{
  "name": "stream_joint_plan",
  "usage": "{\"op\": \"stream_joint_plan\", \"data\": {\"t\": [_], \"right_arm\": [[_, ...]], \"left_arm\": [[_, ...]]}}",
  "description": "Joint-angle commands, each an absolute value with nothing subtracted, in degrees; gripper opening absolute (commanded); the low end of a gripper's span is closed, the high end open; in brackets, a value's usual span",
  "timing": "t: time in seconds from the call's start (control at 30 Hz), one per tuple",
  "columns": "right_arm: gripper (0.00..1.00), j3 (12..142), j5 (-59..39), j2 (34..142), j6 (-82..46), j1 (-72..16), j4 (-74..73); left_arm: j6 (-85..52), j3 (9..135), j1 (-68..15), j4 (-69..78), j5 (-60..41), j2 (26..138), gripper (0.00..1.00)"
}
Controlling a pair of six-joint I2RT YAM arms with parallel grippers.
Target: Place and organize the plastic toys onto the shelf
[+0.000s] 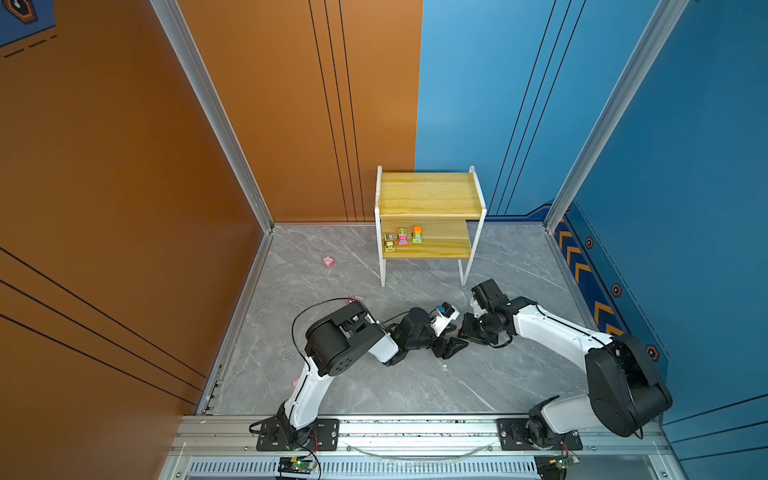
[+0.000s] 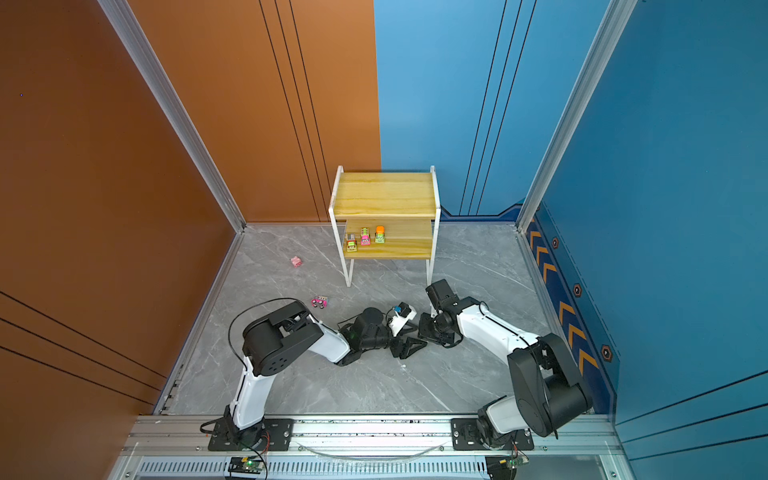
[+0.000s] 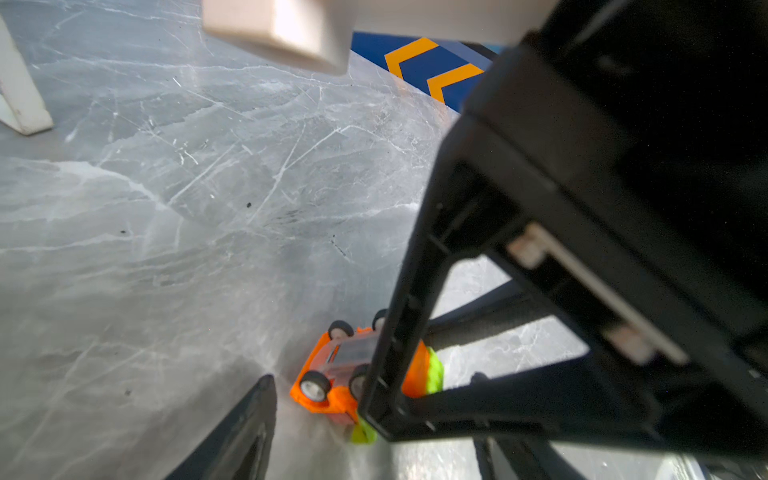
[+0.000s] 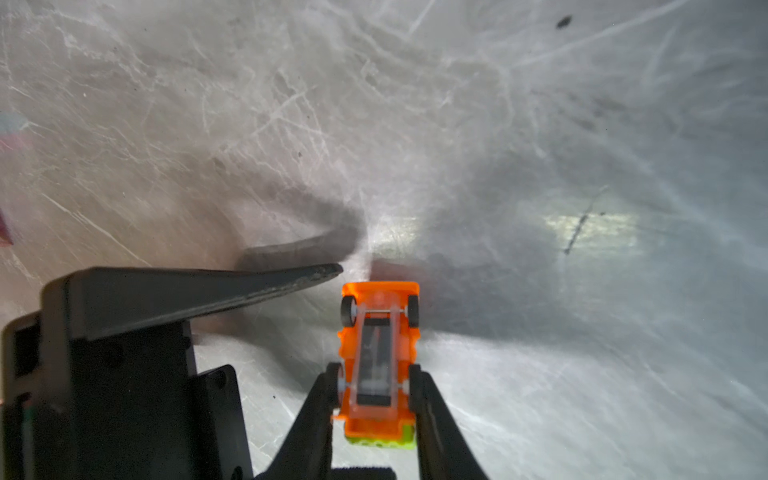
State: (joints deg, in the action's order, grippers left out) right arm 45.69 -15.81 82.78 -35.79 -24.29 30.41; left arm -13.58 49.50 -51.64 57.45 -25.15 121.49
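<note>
Now my right tool [image 4: 376,395] pinches the orange truck [image 4: 379,353] belly-up at lower centre; my left tool [image 3: 316,411] gapes beside it, empty. Next: righting it, then the shelf [image 1: 428,195].

Both arms reach low toward the middle; right hand [image 4: 376,384] clamped (fingers close together), left hand [image 3: 320,399] spread.
</note>
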Motion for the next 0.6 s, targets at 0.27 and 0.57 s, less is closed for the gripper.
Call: {"op": "stream_joint_plan", "data": {"t": [0.27, 0.57], "right_arm": [[0.28, 49.2, -17.3, 84.2, -34.4, -23.9, 32.7], [0.28, 51.2, -15.7, 86.0, -33.7, -23.7, 32.4]], "left_arm": [[-14.1, 51.9, -51.3, 59.2, -28.8, 124.2, 0.73], [-14.4, 49.9, -51.6, 59.2, -27.9, 123.0, 0.73]]}}
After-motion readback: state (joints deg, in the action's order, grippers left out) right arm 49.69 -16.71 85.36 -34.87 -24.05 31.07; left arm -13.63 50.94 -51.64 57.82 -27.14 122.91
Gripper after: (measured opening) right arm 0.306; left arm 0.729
